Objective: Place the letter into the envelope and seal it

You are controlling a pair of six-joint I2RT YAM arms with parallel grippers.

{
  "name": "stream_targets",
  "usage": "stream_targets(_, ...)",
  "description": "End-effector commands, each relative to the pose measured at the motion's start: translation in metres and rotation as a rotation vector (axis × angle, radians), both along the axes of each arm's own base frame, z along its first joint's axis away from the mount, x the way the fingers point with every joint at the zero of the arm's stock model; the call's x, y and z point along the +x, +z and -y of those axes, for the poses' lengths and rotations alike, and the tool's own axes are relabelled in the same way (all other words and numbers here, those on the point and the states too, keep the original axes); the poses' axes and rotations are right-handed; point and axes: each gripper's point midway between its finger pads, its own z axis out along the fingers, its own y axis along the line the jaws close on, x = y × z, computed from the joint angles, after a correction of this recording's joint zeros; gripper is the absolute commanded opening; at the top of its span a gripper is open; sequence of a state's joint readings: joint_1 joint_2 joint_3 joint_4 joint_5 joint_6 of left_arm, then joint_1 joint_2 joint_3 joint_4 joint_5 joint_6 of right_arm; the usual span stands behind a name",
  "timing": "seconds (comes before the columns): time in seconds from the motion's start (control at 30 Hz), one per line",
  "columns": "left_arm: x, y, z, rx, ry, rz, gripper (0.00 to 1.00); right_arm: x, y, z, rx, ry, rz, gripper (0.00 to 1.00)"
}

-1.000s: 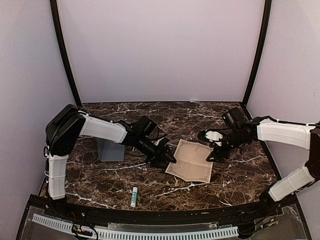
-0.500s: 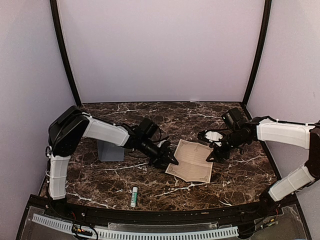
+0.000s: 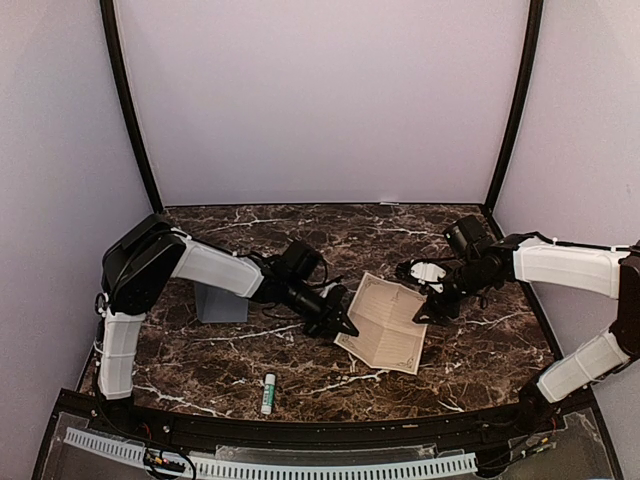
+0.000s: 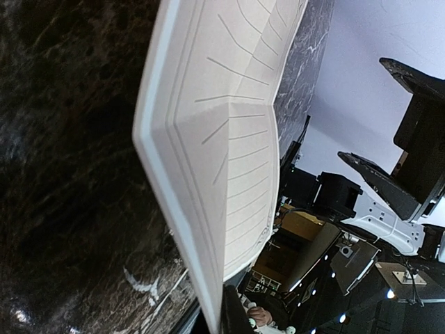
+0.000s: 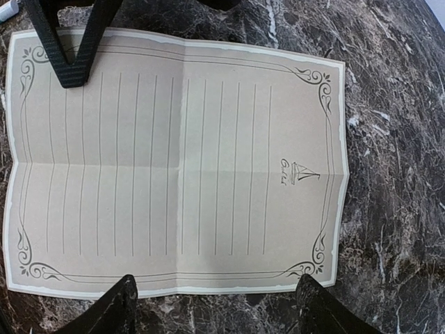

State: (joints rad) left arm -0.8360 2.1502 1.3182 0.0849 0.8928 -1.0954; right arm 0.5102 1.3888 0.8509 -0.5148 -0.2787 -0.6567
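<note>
Cream letter (image 3: 385, 325) pinched at left edge by left claw (image 3: 340, 325); right claw (image 3: 424, 308) spread near right edge. Probably folding step; next needs pinched edge carried over centre crease.

**Cream, slate and veined brown**

The letter (image 5: 174, 174) is cream-beige with a paler margin. It has a thin dark scrollwork border curling at the corners, faint grey ruled lines and a small ship emblem. It lies on a surface (image 3: 480, 350) of dark brown marble veined in white. The envelope (image 3: 222, 302) is plain slate grey-blue. The glue stick (image 3: 268, 393) is white and green, and the back wall (image 3: 320, 100) is pale lilac.
</note>
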Motion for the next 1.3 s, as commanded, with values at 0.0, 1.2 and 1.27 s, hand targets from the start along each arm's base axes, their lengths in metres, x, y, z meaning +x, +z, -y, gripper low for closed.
stream_targets(0.0,0.004,0.013,0.004,-0.037,-0.013,0.047,0.01,0.014,0.01,0.003,0.003,-0.045,0.075,0.75)
stream_targets(1.2,0.051,0.209,-0.115,0.26,-0.254,1.589,0.0,0.072,0.242,-0.021,0.38,-0.023,0.343,0.74)
stream_targets(1.27,0.049,0.21,-0.114,0.251,-0.247,1.581,0.0,0.065,0.222,-0.043,0.291,0.047,0.35,0.75)
